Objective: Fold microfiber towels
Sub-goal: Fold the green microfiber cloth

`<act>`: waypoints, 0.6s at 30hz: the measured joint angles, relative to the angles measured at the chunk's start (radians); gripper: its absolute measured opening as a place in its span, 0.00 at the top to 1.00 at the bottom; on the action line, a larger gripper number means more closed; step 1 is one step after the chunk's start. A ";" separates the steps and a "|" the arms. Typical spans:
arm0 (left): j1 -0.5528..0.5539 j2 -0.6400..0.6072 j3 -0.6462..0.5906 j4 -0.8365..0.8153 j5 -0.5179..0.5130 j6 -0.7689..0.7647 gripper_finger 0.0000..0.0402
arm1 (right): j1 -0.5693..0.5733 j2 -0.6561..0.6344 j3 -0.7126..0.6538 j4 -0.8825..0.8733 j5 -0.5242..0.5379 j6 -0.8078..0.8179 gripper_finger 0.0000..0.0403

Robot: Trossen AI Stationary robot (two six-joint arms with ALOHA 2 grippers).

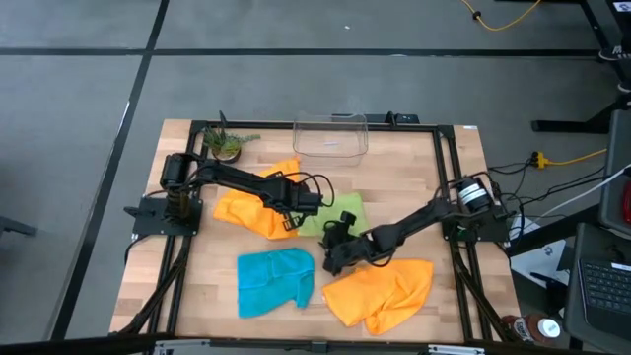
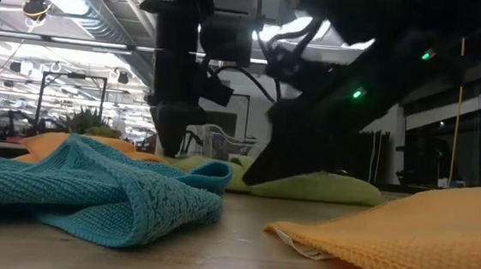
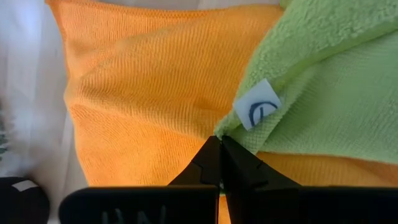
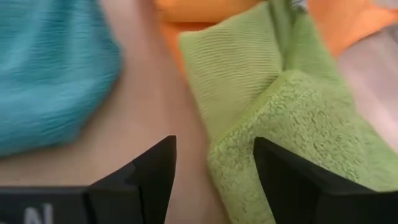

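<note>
Several microfiber towels lie crumpled on the wooden table. A lime green towel (image 1: 350, 209) partly overlaps an orange one (image 1: 251, 209) at mid-table. A teal towel (image 1: 276, 281) and a second orange towel (image 1: 380, 291) lie nearer the front. My left gripper (image 1: 296, 222) points steeply down, shut, with its tips (image 3: 219, 142) at the green towel's labelled corner (image 3: 258, 111). My right gripper (image 1: 335, 237) slants down low over the table, open. The green towel's near, doubled-over corner (image 4: 249, 162) lies between its two fingers. My left gripper's shut fingertips stand right at the edge of the green towel's labelled corner (image 3: 236, 134), where it lies over the orange towel (image 3: 149, 93). I cannot tell whether they touch the cloth. My right gripper's fingers (image 4: 280, 180) flank the green corner, and I cannot tell whether they touch it.
A clear plastic bin (image 1: 330, 136) stands at the table's far edge with a small potted plant (image 1: 227, 146) to its left. Black frame rails run along the table's sides. Bare wood shows between the teal towel and the green one.
</note>
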 joint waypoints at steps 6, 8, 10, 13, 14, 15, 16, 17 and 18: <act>0.000 0.000 0.000 0.003 -0.002 0.003 1.00 | -0.021 0.013 0.047 -0.091 0.062 -0.022 0.46; 0.000 0.000 0.000 0.003 -0.002 0.003 1.00 | -0.027 0.014 0.048 -0.141 0.061 -0.013 0.46; 0.000 0.000 0.000 0.006 -0.003 0.003 1.00 | -0.032 0.014 0.050 -0.186 0.059 0.013 0.47; 0.000 0.000 0.000 0.006 -0.004 0.003 1.00 | -0.038 0.013 0.050 -0.216 0.031 0.034 0.51; 0.000 0.000 0.000 0.006 -0.004 0.003 1.00 | -0.038 0.013 0.050 -0.216 0.024 0.029 0.53; 0.000 0.000 0.000 0.006 -0.004 0.003 1.00 | -0.038 0.011 0.050 -0.216 0.018 0.014 0.55; 0.000 0.000 0.000 0.007 -0.004 0.003 1.00 | -0.038 0.008 0.050 -0.218 0.007 -0.003 0.57; 0.000 0.000 0.000 0.006 -0.004 0.003 1.00 | -0.037 0.006 0.050 -0.218 -0.004 -0.024 0.59; 0.000 0.000 0.000 0.007 -0.004 0.003 1.00 | -0.037 0.001 0.050 -0.220 -0.017 -0.039 0.61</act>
